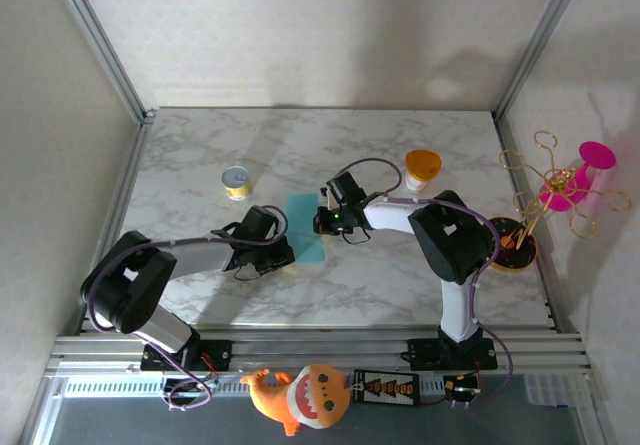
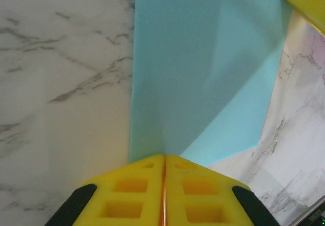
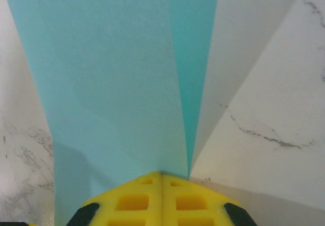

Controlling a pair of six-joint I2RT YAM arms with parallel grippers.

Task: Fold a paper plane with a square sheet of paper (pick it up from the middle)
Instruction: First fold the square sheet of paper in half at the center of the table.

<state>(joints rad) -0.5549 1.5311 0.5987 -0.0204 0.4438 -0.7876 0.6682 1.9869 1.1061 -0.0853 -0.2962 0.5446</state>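
Paper from above: the square sheet of paper [image 1: 305, 227] lies on the worktop [image 1: 380, 285], right of the yellow can [image 1: 237, 182] and nearer the arms. The left jaws meet it on the can's side and the right jaws on the far side, likely to steady a fold.

Left wrist view: jaws shut, tips at the teal sheet, one lighter part out of the shadow.

Right wrist view: jaws shut too, at a sharp crease. Pinching or pressing, I cannot tell.

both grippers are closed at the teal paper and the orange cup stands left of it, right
No: the top external view shows the orange cup to the right of the teal paper, not left. The left gripper and right gripper are both closed at the paper.
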